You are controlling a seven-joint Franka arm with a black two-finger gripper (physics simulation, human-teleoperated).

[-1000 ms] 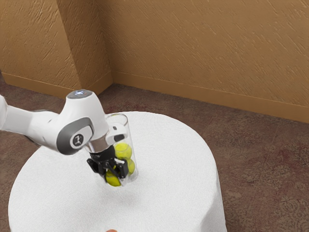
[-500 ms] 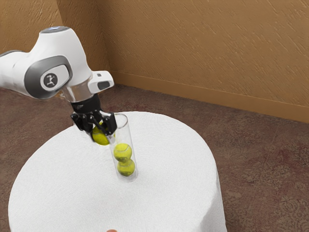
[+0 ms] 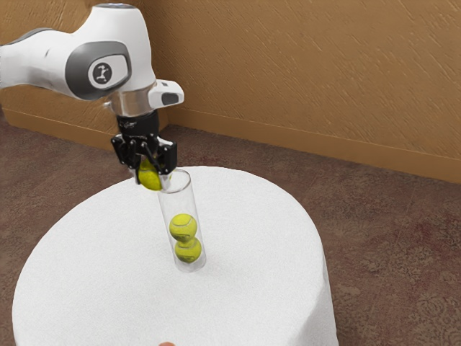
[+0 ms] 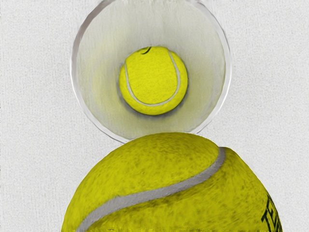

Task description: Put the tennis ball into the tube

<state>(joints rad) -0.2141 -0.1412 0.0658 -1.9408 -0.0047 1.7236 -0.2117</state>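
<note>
In the exterior view my gripper (image 3: 150,171) is up at the height of the tube's mouth, shut on a tennis ball (image 3: 150,177). The clear tube (image 3: 168,210) stands upright on the table, its rim just to the exterior view's right of the held ball. Two more balls are stacked inside it, an upper ball (image 3: 183,227) and a lower ball (image 3: 188,251). In the wrist view the held ball (image 4: 159,179) is large and overlaps the edge of the tube's round rim (image 4: 228,72); the upper ball (image 4: 153,81) shows down inside the tube.
A round table with a white cloth (image 3: 252,245) carries the tube. A small reddish object (image 3: 167,344) is at the exterior view's lower edge. Brown walls (image 3: 302,79) rise behind the table, above a dark patterned floor (image 3: 392,238).
My gripper has lifted the ball from low beside the tube to the height of its mouth, lately rising and shifting toward it. The tube and its two balls have stayed put.
</note>
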